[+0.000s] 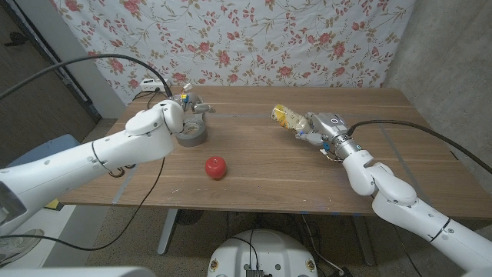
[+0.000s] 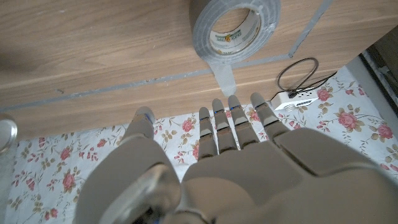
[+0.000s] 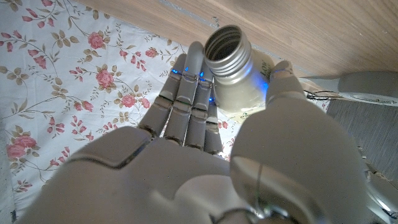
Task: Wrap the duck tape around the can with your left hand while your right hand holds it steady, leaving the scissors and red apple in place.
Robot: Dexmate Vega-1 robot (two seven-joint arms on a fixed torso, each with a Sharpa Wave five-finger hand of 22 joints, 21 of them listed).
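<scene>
Head view: R hand (image 1: pixel 321 131) holds the can (image 1: pixel 288 117) off the table (image 1: pixel 307 173), right of mid, fingers and thumb clamped round its body. Can's long axis lies near level, free end pointing toward table's left-rear. Wide bare wood round it; far edge and front edge both well apart.

Duct tape roll (image 1: pixel 192 135) lies flat at left-rear, L hand (image 1: pixel 171 117) above/just beside it, red apple (image 1: pixel 216 167) nearer front-centre.

L wrist view: L fingers (image 2: pixel 231 127) straight, close together, holding nothing; a loose tape tail runs from roll (image 2: pixel 235 28).

R wrist view: can's (image 3: pixel 235 71) open threaded mouth.
</scene>
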